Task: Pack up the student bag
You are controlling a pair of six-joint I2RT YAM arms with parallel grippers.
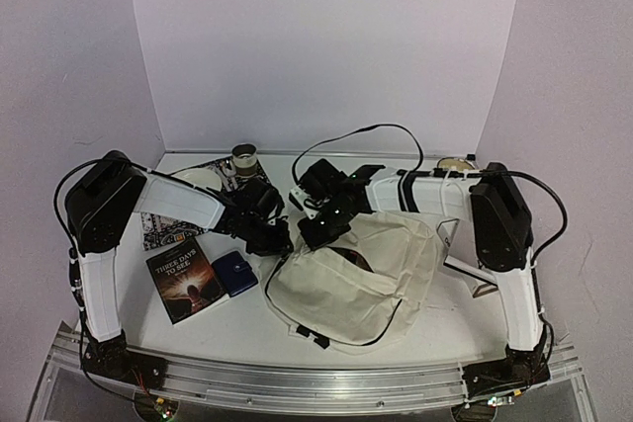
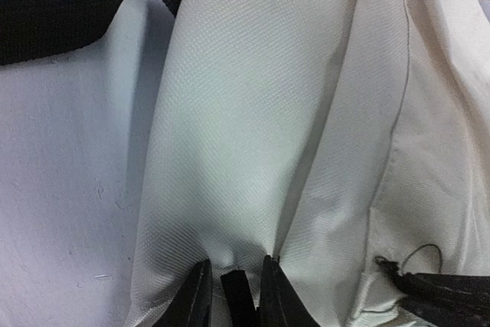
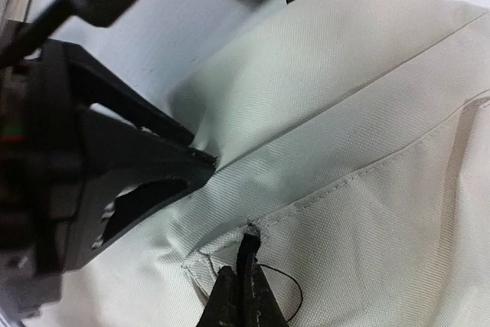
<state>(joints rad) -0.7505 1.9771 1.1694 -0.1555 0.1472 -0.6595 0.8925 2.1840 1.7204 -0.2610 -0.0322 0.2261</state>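
The left fingers (image 2: pixel 195 300) are pinched nearly together on a fold of the student bag (image 2: pixel 253 112), with a black strip (image 2: pixel 237 289) caught between them. The right fingers (image 3: pixel 226 304) are closed tight on a thin black tab (image 3: pixel 246 246) at a seam of the bag. The cream bag lies crumpled on the worktop (image 1: pixel 247 318), right of centre. A paperback book (image 1: pixel 185 279) and a dark blue pouch (image 1: pixel 234 272) lie to its left.

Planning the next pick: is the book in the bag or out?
Out. The book lies cover-up on the table, left of the student bag.
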